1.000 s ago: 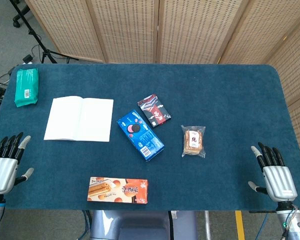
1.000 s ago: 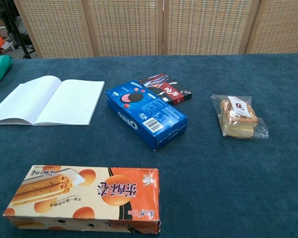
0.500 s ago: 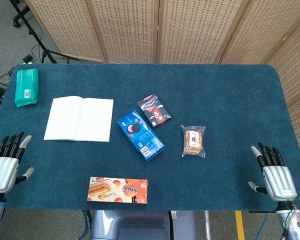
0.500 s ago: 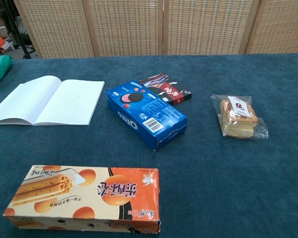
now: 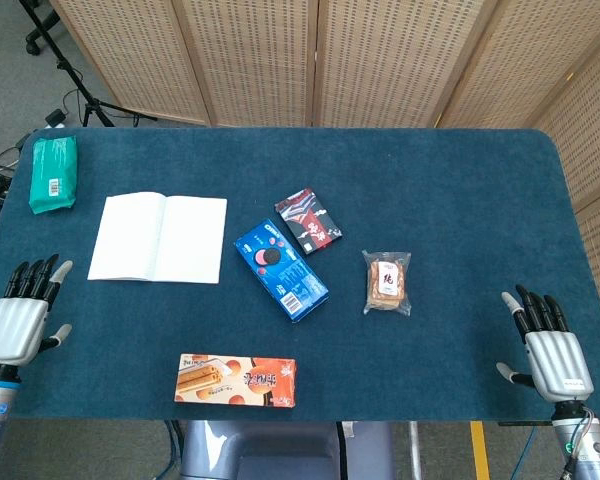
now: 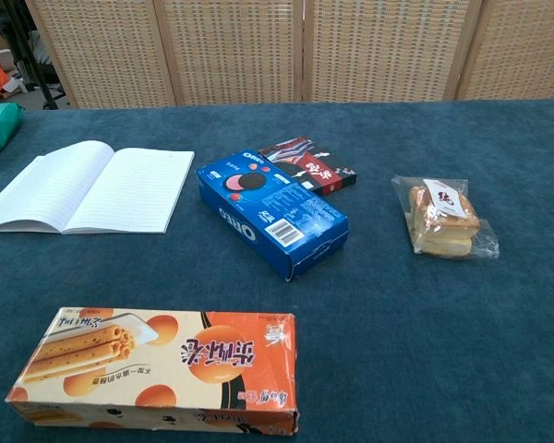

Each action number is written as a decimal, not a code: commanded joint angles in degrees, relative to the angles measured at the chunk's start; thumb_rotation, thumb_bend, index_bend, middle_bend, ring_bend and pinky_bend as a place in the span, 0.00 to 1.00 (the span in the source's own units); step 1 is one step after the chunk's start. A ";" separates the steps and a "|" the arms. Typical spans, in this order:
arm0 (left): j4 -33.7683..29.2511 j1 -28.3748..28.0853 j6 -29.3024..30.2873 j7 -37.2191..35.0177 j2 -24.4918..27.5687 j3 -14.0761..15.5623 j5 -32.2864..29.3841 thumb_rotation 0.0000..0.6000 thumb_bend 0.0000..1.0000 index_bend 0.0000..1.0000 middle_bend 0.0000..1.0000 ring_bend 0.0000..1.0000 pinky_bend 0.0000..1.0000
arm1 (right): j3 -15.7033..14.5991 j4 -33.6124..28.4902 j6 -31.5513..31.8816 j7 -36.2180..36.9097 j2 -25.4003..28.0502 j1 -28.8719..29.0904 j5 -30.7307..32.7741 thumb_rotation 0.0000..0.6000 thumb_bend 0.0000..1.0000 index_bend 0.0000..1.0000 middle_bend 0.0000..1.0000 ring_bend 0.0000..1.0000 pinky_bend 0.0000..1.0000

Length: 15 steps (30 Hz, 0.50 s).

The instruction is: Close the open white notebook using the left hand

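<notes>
The white notebook (image 5: 158, 239) lies open and flat on the blue table's left side; the chest view shows its lined pages (image 6: 90, 187). My left hand (image 5: 22, 315) hovers at the table's near left edge, below and left of the notebook, fingers spread and holding nothing. My right hand (image 5: 550, 345) rests at the near right corner, far from the notebook, also spread and holding nothing. Neither hand appears in the chest view.
A blue Oreo box (image 5: 280, 270) and a dark red-and-black packet (image 5: 308, 221) lie right of the notebook. A bagged pastry (image 5: 387, 282) sits further right. An orange wafer box (image 5: 236, 380) lies near the front edge, a green pack (image 5: 54, 174) at the far left.
My left hand has shifted slightly right and forward, toward the notebook. The right hand and all the objects stay where they were.
</notes>
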 commanded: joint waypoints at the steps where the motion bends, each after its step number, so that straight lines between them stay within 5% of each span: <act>1: 2.52 -2.43 -3.84 0.59 -0.57 -0.89 -2.22 1.00 0.21 0.00 0.00 0.00 0.00 | -0.04 -0.02 -0.04 0.00 0.01 0.00 -0.01 1.00 0.10 0.05 0.00 0.00 0.00; 15: 16.94 -9.32 -13.55 -2.71 -7.39 -2.13 -4.86 1.00 0.21 0.00 0.00 0.00 0.00 | -0.23 0.34 -0.77 -0.23 -0.35 0.30 0.10 1.00 0.10 0.05 0.00 0.00 0.00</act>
